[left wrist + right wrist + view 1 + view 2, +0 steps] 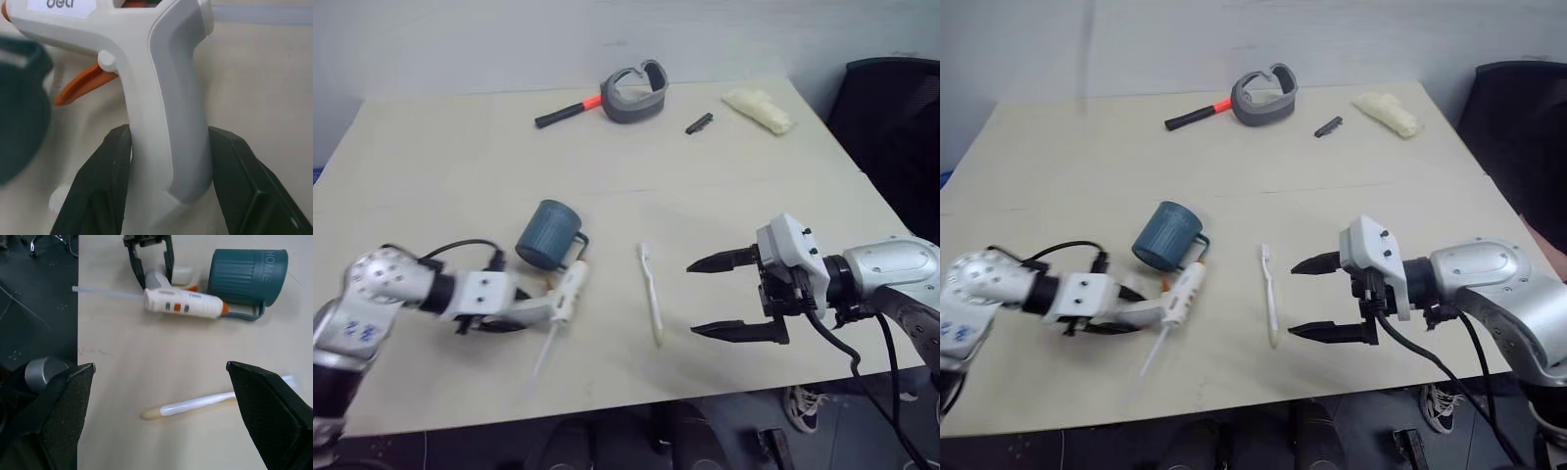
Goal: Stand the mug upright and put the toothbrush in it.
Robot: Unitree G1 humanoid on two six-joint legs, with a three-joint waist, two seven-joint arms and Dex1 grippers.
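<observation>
The dark teal mug (548, 235) lies on its side on the table, left of centre, its handle (244, 313) flat against the tabletop. To its right the white toothbrush (651, 294) lies flat, pointing away from me. A white glue gun (570, 291) with an orange trigger rests right beside the mug. My left gripper (540, 305) is shut on the glue gun's handle (166, 122), one black finger pressed on each side. Just right of the toothbrush, my right gripper (693, 299) hovers open with nothing between its fingers.
At the far side lie a black-and-red hammer (568, 110), a grey curved band (634, 93), a small black piece (699, 122) and a cream bag (759, 108). A black chair (891, 117) stands at the right. The table's near edge (607, 411) is close.
</observation>
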